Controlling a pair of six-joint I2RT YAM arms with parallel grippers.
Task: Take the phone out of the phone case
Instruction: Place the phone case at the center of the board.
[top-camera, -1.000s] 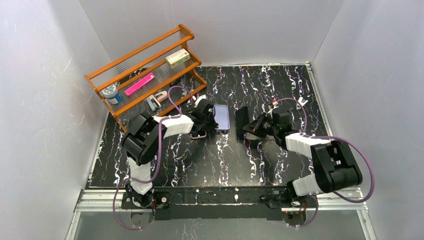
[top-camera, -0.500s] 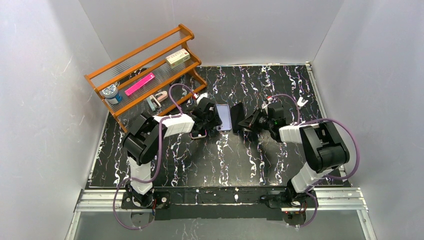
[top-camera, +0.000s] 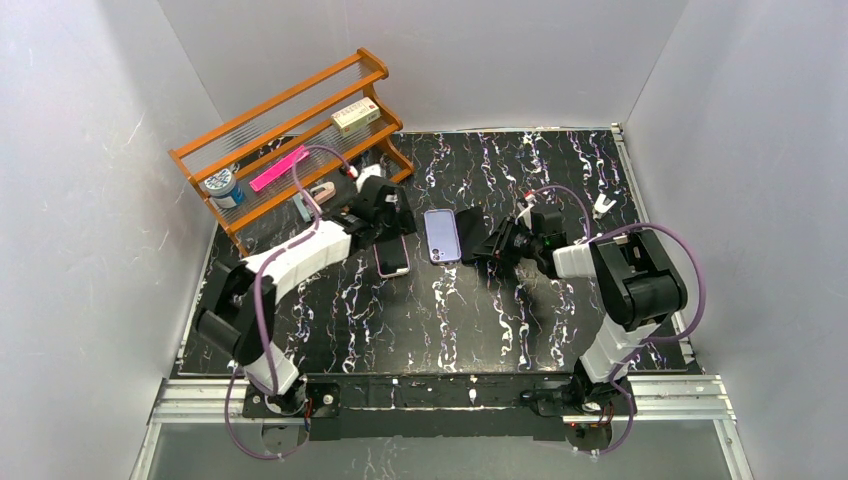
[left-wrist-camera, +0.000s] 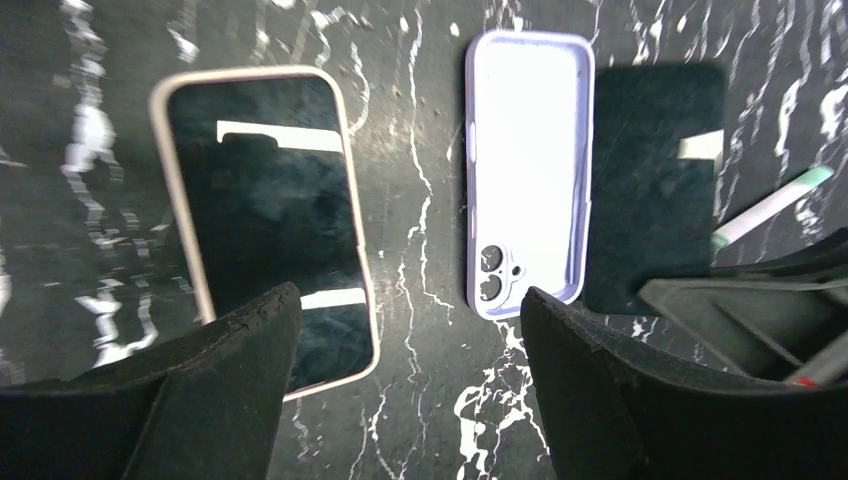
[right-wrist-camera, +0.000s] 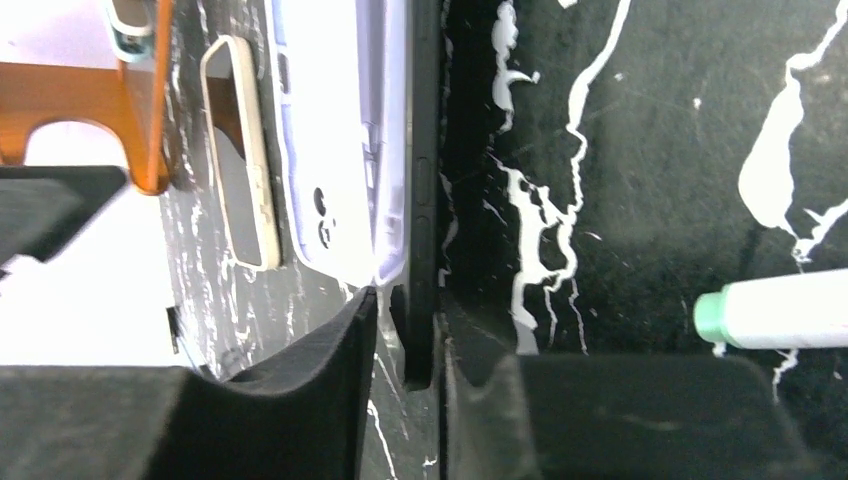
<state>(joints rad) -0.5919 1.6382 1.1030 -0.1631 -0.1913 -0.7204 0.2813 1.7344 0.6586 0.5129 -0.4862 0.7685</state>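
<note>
The phone (left-wrist-camera: 655, 185) is bare and tilted up from the surface (left-wrist-camera: 420, 100), just right of the empty purple phone case (left-wrist-camera: 528, 170); the right gripper (right-wrist-camera: 410, 370) is straddling the phone's edge with jaws barely parted, and I cannot tell whether it is gripping; the left gripper (left-wrist-camera: 410, 375) is hovering wide open, holding nothing; a second, cased phone (left-wrist-camera: 265, 225) is lying further left; a pen (left-wrist-camera: 770, 212) is lying beside the right gripper.
</note>
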